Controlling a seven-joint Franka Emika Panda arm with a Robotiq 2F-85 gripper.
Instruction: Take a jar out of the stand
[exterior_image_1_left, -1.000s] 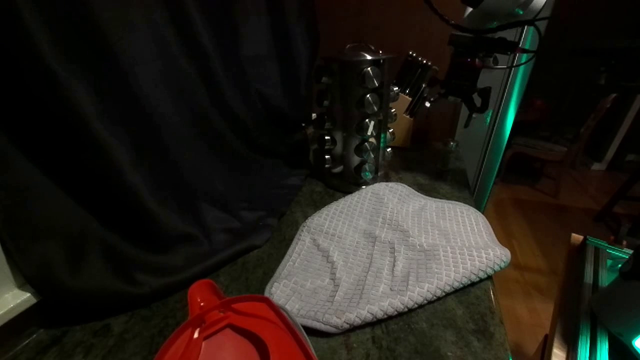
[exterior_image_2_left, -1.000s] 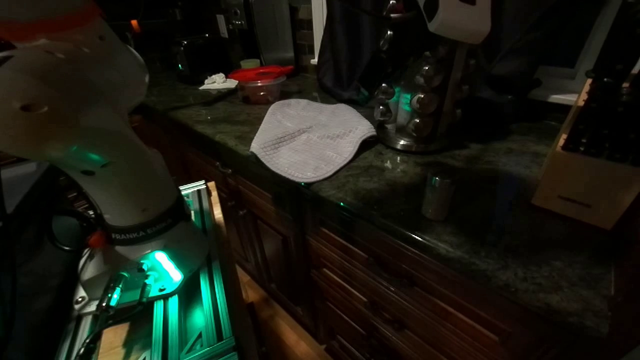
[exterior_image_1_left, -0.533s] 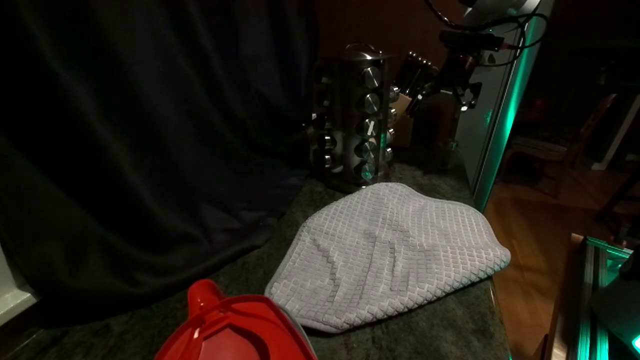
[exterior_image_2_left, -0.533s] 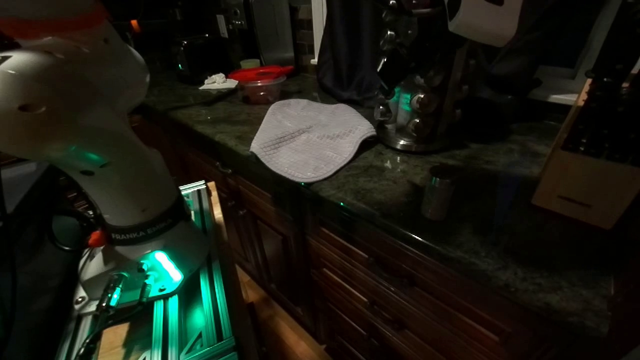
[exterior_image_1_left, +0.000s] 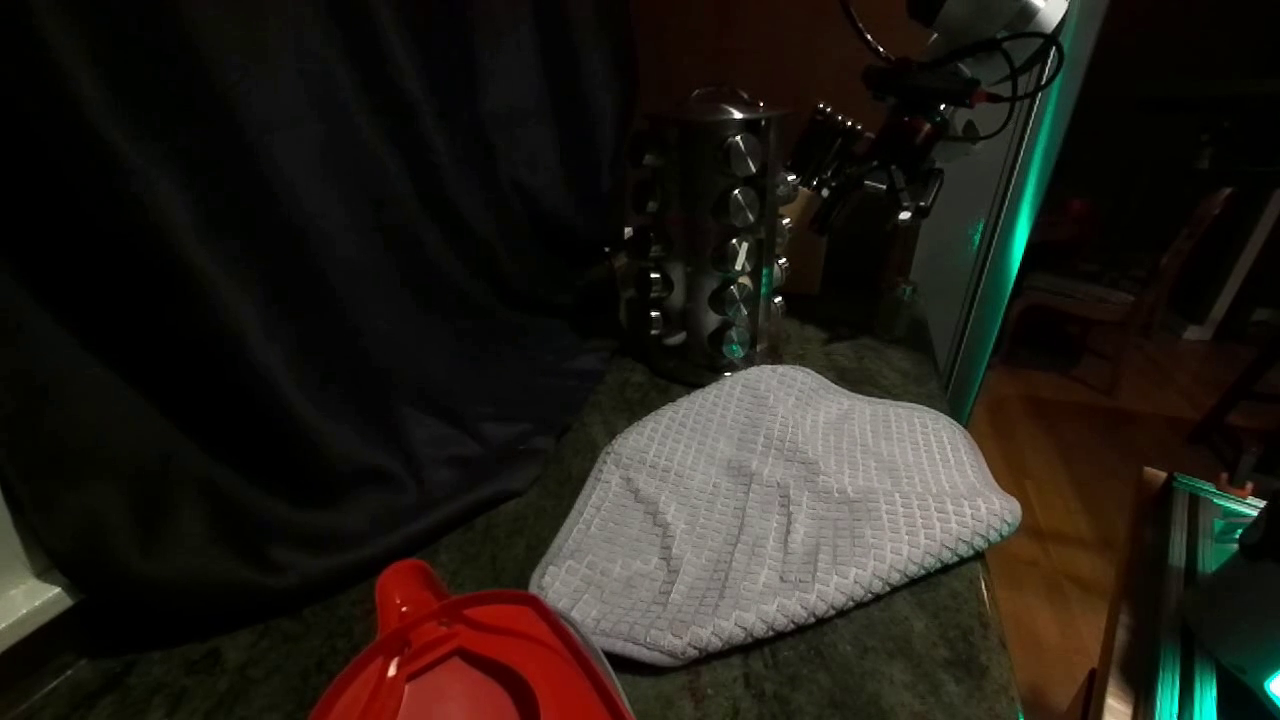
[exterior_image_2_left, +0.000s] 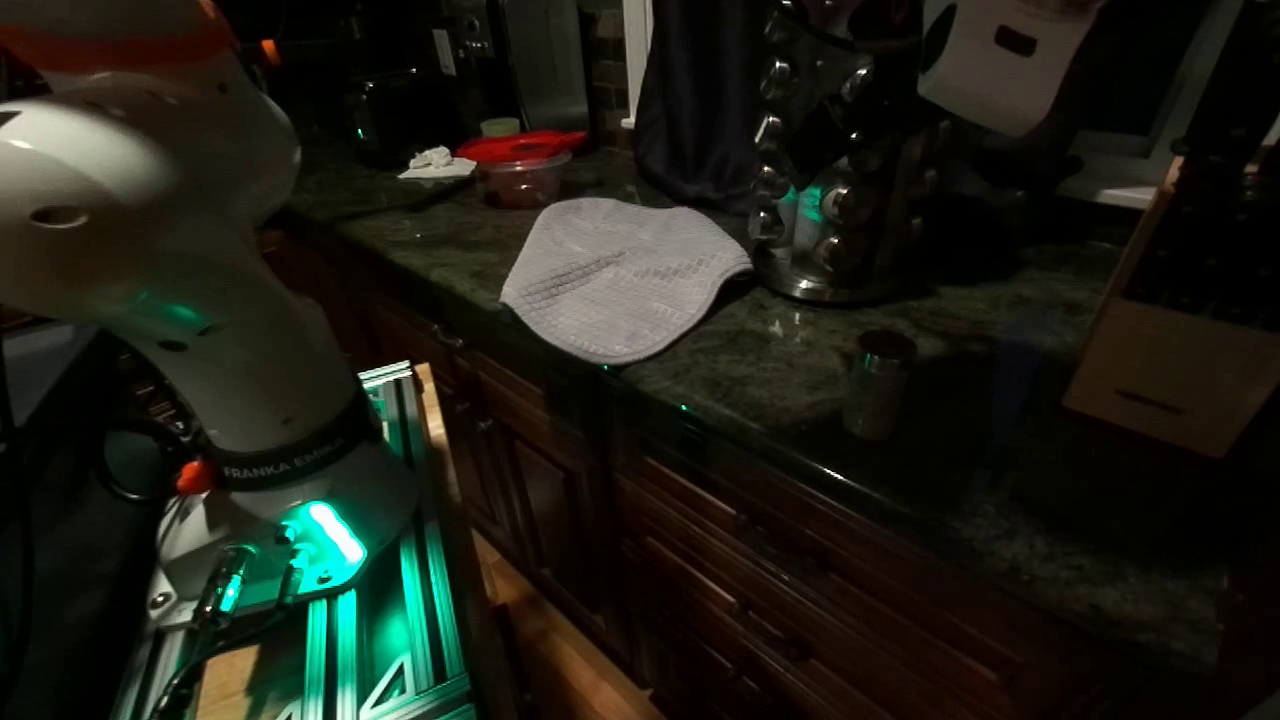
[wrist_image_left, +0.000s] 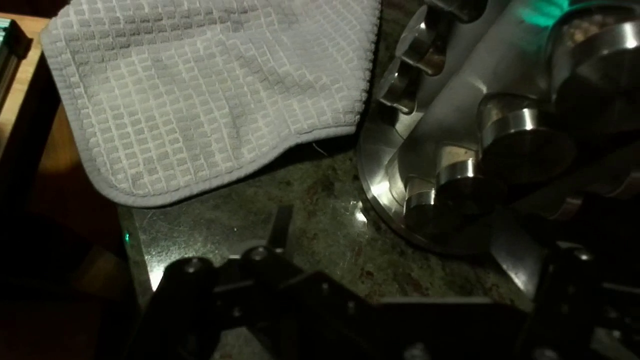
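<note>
The Robotiq gripper (wrist_image_left: 417, 247) hangs in mid-air, released, its two fingers spread well apart. Just beside it stands the cylindrical metal spice rack (exterior_image_1_left: 690, 215), upright, with a visible gap between rack and gripper in an exterior view; in the wrist view the rack's round base and lower tiers lie past the fingertips, toward the right. Small glass jars (wrist_image_left: 520, 125) sit in those tiers with shiny silver caps facing outward. A single capped jar (exterior_image_2_left: 880, 385) stands upright outside the rack, lower than the gripper, on the dark green stone countertop (exterior_image_2_left: 760, 360). Past the fingertips and below them, a grey waffle-textured cloth (exterior_image_1_left: 770, 500) lies rumpled, its edge close to the rack's base. The wooden knife block (exterior_image_2_left: 1150, 350), filled with dark-handled knives, is on the gripper's opposite side from the cloth. Beyond the cloth, well apart from the gripper, is a clear tub (exterior_image_2_left: 520, 185) topped by a red lid (exterior_image_2_left: 520, 147). Black drapery (exterior_image_1_left: 300, 300) hangs on the side of the rack away from the gripper. Light is dim, and in an exterior view the fingertips blur into the dark rack.
</note>
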